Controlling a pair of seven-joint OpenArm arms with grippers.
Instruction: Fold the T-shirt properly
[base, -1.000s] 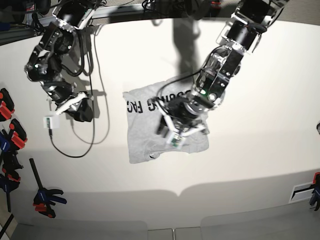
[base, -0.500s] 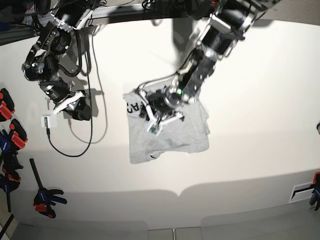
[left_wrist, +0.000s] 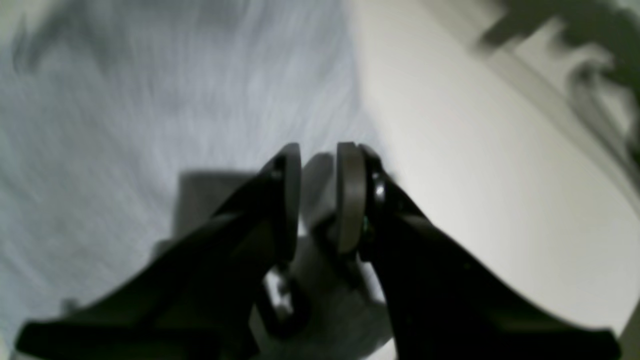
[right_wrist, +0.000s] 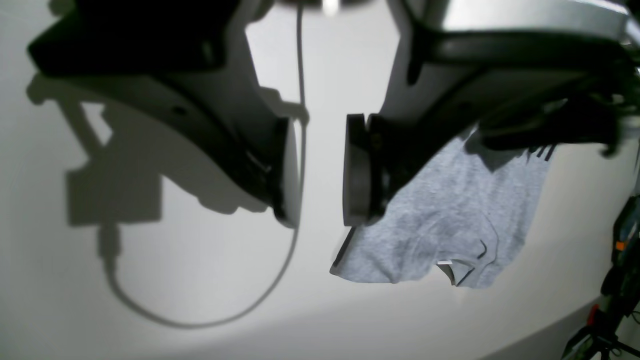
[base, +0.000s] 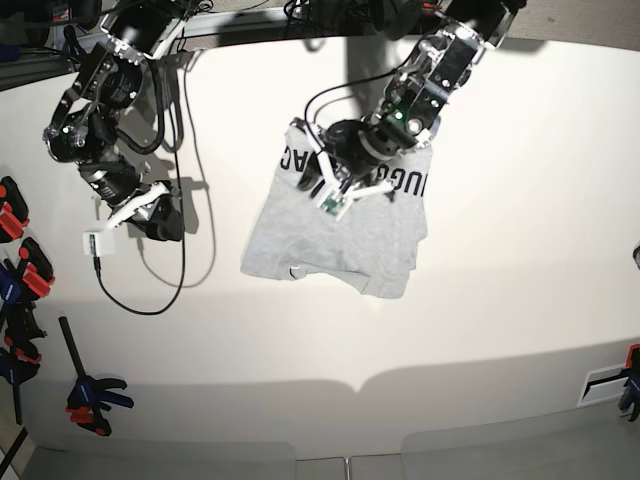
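The light grey T-shirt (base: 330, 240) lies mostly flat mid-table, with black block lettering along its far edge. My left gripper (base: 335, 195) sits over that upper part, its jaws nearly together on a fold of the grey cloth (left_wrist: 125, 125). In the left wrist view, motion blur smears the fabric around the left gripper (left_wrist: 318, 200). My right gripper (base: 150, 215) stays over the table far to the left, well clear of the shirt. The right wrist view has the right gripper (right_wrist: 322, 170) open with nothing between its pads, and the T-shirt (right_wrist: 450, 210) lies beyond it.
A black cable (base: 150, 300) loops over the white table (base: 500, 280) under the right arm, ending at a small white plug (base: 97, 245). Orange, blue and black clamps (base: 20, 270) line the left edge, and another clamp (base: 90, 395) lies near the front left.
My left gripper has swung left and then toward the back of the table, carrying the shirt with it. The shirt now lies farther back. The right arm has barely moved.
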